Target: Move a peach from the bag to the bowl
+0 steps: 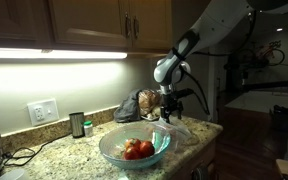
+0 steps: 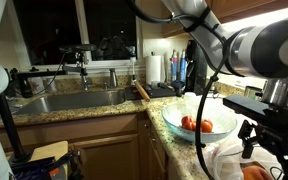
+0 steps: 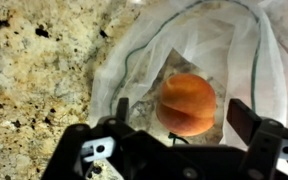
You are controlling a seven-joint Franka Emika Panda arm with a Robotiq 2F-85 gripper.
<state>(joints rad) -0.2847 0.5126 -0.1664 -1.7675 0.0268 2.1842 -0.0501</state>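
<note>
Peach (image 3: 187, 103): lies in the open mouth of a whitish mesh bag (image 3: 144, 60) spread over the granite counter (image 3: 34, 70). It is in neither the dark bag nor the bowl.

Gripper (image 3: 179, 108): open. In the wrist view one finger (image 3: 121, 108) stands at the peach's 9 o'clock and the other at its 3 o'clock, each with a gap to the fruit. Nothing is held.

Mesh bag: crumpled and translucent, with bare counter showing from 8 to 11 o'clock of the peach.

Bowl (image 1: 104, 143): clear bluish glass at 7 o'clock of the gripper (image 1: 169, 112) in an exterior view, standing apart from it. It holds dark red fruits (image 1: 137, 149).

Bag (image 1: 132, 105): dark and wrinkled, at 12 o'clock of the bowl, against the wall, near the gripper at its 9 o'clock.

Can (image 1: 77, 124): small and dark, at 10 o'clock of the bowl, apart from it.

Sink (image 2: 74, 100): at 9 o'clock of the bowl (image 2: 169, 115) in an exterior view, well apart.
</note>
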